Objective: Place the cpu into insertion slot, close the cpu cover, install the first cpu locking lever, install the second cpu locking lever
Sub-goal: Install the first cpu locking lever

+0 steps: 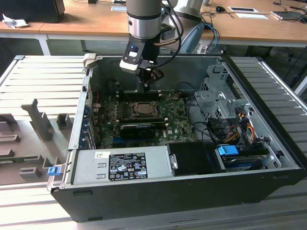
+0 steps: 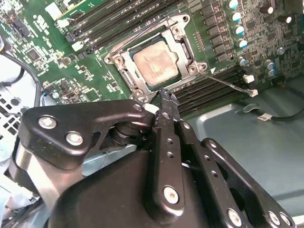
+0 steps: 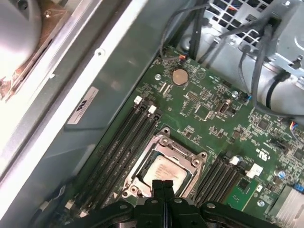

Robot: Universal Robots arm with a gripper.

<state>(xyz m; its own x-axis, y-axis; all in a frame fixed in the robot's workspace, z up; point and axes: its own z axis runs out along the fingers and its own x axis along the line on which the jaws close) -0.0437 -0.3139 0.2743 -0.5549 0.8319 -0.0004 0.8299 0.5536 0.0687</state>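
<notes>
The gripper (image 1: 147, 86) hangs inside the open computer case (image 1: 268, 91), over the far part of the green motherboard (image 1: 175, 122). In both wrist views its two black fingers (image 3: 158, 190) are pressed together at the tips, and nothing shows between them.

The cpu (image 2: 156, 64) lies flat in the insertion slot (image 2: 151, 85), silver face up. In the second wrist view it sits just beyond the gripper's (image 2: 165, 95) tip, close to it but with a gap between them. In the first wrist view the fingertips overlap the chip's (image 3: 164, 172) nearest edge. In the exterior view the chip (image 1: 142, 109) lies below the gripper and a little nearer the camera.

The cpu cover (image 2: 122, 62) is down over the slot, its frame lying around the chip. A wire lever (image 2: 142, 33) runs along the near side of the frame. A second wire lever (image 2: 228, 83) reaches out from one corner across the memory slots (image 2: 213, 95). I cannot tell whether either is latched.

The long black card (image 1: 139, 128) sits on the board, on the near side of the socket.
</notes>
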